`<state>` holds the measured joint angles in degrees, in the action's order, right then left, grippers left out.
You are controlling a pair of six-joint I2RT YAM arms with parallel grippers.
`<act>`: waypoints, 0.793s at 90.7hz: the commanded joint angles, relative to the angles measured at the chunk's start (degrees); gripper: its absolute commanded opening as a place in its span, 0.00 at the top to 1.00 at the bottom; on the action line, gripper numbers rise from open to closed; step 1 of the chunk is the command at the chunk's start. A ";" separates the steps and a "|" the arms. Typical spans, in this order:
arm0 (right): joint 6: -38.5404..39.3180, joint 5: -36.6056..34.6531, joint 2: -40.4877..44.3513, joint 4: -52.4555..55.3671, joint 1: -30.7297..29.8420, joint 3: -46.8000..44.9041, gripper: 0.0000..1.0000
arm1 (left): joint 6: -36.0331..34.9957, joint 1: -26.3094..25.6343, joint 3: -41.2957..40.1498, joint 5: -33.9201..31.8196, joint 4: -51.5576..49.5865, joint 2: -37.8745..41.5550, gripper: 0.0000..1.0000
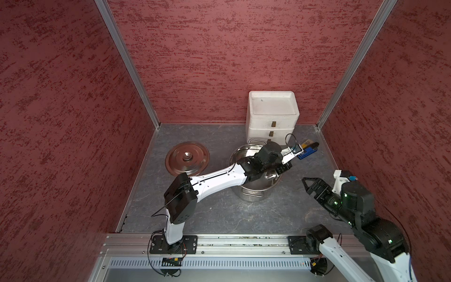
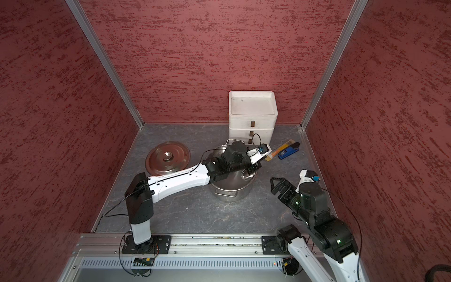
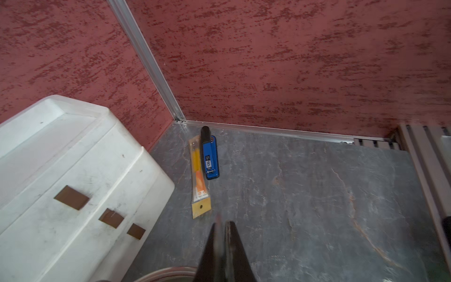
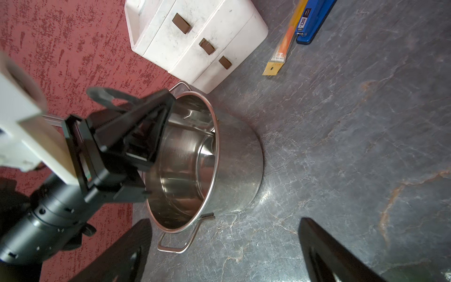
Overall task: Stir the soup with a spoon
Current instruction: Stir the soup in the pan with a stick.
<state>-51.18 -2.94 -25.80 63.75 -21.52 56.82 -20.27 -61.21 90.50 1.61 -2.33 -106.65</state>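
The steel stockpot stands mid-table. Its inside is bare shiny metal, and I see no soup. My left gripper hovers over the pot's right rim, shut on the thin handle of the spoon. A blurred sliver of that handle sticks out between the fingertips. The spoon's round bowl hangs inside the pot. My right gripper stands open and empty to the right of the pot, above the table.
The flat steel lid lies left of the pot. A white drawer unit stands behind it against the back wall. An orange-and-tan packet and a blue-and-black tool lie in the back right corner. Red walls enclose three sides.
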 commanded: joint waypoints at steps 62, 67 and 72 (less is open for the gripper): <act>1.29 4.06 -5.27 -8.12 -0.27 -3.23 0.02 | 7.76 3.87 -24.47 -14.39 -4.47 27.25 1.00; 1.34 4.15 -5.55 -8.35 -0.28 -3.14 0.01 | 7.77 6.63 -25.00 -14.44 -2.92 26.71 1.00; 1.24 4.21 -5.74 -8.46 -0.28 -2.91 0.02 | 7.58 8.87 -24.90 -14.34 -1.86 25.83 1.00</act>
<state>-50.65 0.19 -31.24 57.71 -21.52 53.54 -13.50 -56.27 65.84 -10.90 -8.08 -80.40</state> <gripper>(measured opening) 0.985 0.062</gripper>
